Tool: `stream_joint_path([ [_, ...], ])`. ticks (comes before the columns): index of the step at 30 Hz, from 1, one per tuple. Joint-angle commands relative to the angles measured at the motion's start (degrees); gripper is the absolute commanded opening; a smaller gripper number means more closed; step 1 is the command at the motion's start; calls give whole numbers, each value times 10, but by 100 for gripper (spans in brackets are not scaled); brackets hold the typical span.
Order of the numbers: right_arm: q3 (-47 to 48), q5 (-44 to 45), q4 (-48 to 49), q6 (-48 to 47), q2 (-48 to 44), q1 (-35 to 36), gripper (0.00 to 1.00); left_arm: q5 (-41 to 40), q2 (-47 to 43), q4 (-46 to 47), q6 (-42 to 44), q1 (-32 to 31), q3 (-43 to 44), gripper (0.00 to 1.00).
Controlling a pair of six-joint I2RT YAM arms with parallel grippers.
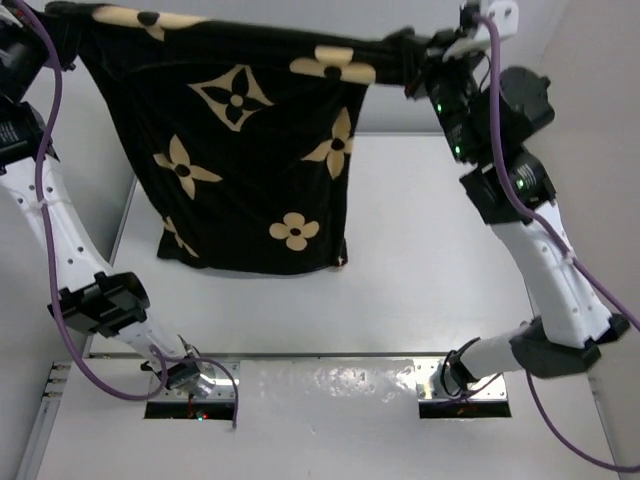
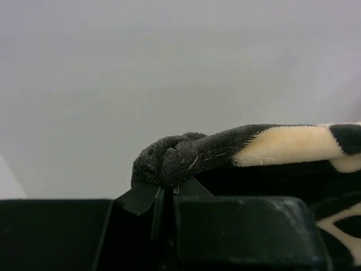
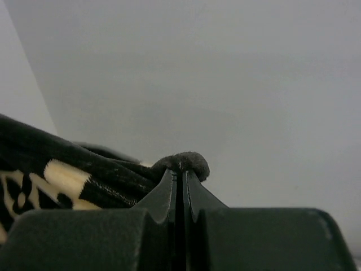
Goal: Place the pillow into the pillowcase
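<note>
The pillowcase (image 1: 250, 150) is held up stretched above the table (image 1: 430, 230), with its tan flower print facing the top camera. One upper corner is pinched in the left jaws and the other, bunched, in the right jaws, each pair pressed together on the plush. Whether the lower edge touches the table cannot be told.
</note>
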Motion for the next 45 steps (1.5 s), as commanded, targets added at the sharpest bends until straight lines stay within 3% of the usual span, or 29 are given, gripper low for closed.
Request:
stream_joint_path([
  [1,-91,29,127,22,-149,-8,0,-67,-101,34,91,27,-25,0],
  [7,-161,73,53,6,-176,-7,0,-66,-87,-64,119,39,-80,0],
  [13,-79,-76,-11,49,-85,-6,0,-90,-22,-22,-18,136,48,0],
  [15,-51,-114,-18,52,-58,5,0,-132,-13,5,-52,165,82,0],
  [20,-2,-272,21,12,-25,78,0,-231,-47,57,-31,168,84,0],
  [25,-48,-390,131,41,-53,146,0,-297,-54,131,-33,166,115,0],
  [29,-151,-352,169,22,-119,177,0,-251,-42,168,-82,160,98,0],
  [31,-197,-305,179,8,-143,179,0,-198,-41,190,-113,142,50,0],
  [34,-273,-188,180,5,-176,168,0,-192,-31,164,-66,142,9,0],
  [36,-309,-96,157,6,-179,151,0,-205,3,164,17,142,15,0],
  [37,-317,-67,144,7,-177,145,0,-233,17,-44,53,-90,37,0],
  [40,-326,50,88,11,-155,118,0,-284,78,-145,140,-184,62,0],
  [45,-368,92,7,135,-161,4,0,-364,163,-213,224,-299,47,0],
])
